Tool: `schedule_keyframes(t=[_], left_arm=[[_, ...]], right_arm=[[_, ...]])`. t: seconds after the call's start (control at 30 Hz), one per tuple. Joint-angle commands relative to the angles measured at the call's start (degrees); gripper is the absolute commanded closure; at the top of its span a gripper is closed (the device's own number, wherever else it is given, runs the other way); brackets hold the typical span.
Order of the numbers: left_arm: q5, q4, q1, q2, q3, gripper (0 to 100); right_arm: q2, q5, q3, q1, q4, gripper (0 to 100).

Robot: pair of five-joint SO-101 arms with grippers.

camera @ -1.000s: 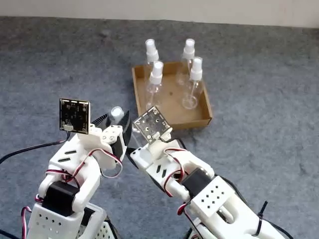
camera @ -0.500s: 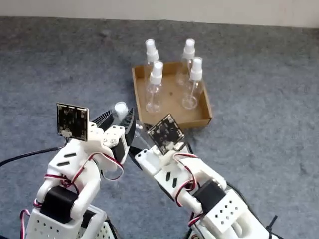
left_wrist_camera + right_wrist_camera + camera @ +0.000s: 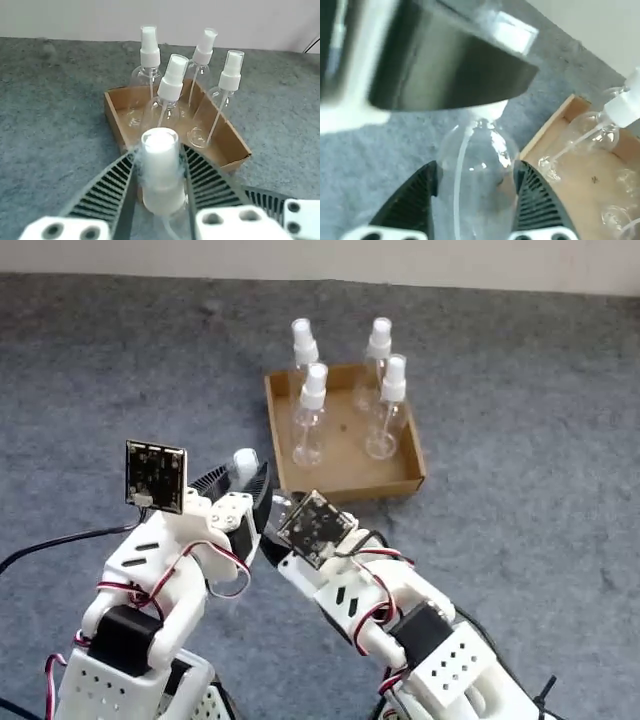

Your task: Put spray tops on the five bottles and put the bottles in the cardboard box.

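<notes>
Fitting the fifth top: the left end effector is gripping the white spray top by its sides, while the right end effector is clasping the clear bottle around its body directly beneath. The top's thin tube is hanging inside the bottle and its collar is meeting the neck; whether it is fully seated cannot be told. Both are being held above the grey tabletop, with the cardboard box lying at about 1 o'clock from the pair in the high view. Four finished bottles are standing upright in that box, two toward its 12 o'clock wall and two nearer the middle. For a sound result, the right end effector should be holding the bottle rigid and upright while the left is keeping the top's axis in line with the neck, pressing or turning it straight down without side load, since a tilted collar is likely to cross or jam. The top should be released first. The bottle is probably best lowered into the open floor along the box's 6 o'clock side, approaching from above so that the light, tall standing bottles are not being tipped.
</notes>
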Motion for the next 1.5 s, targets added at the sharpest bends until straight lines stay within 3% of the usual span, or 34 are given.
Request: schedule_keyframes(t=[0.0,0.17,0.33,0.57,0.77,0.93,1.2,1.3,1.47], left_arm=[[-0.7,0.6,1.2,0.4,0.5,99],[-6.9,0.7,1.2,0.4,-1.2,90],[-7.6,3.5,0.7,0.4,-2.5,78],[-7.7,5.9,0.2,0.4,-3.9,77],[-8.4,5.5,-4.7,0.4,-4.2,77],[-14.0,5.5,-4.7,0.4,-4.1,76],[-13.8,5.6,-0.8,0.4,-4.3,65],[-13.7,4.8,-3.9,0.4,-4.1,65],[-12.5,-6.1,-10.6,0.9,0.9,70]], right_arm=[[-3.2,-4.0,-2.2,3.2,-5.4,99.5],[1.8,-8.4,-2.8,7.9,-10.3,99.5],[7.3,-9.8,-8.1,9.9,-10.4,99.5],[12.9,-11.3,-16.6,14.0,-10.3,99.5],[21.1,-11.3,-27.2,16.0,-10.2,99.5],[29.2,-18.6,-37.3,12.4,-2.9,99.5],[34.3,-18.8,-42.0,4.0,0.5,99.5],[34.4,-18.7,-42.1,2.4,4.2,99.5],[28.8,-18.5,-42.1,1.9,11.6,99.5]])
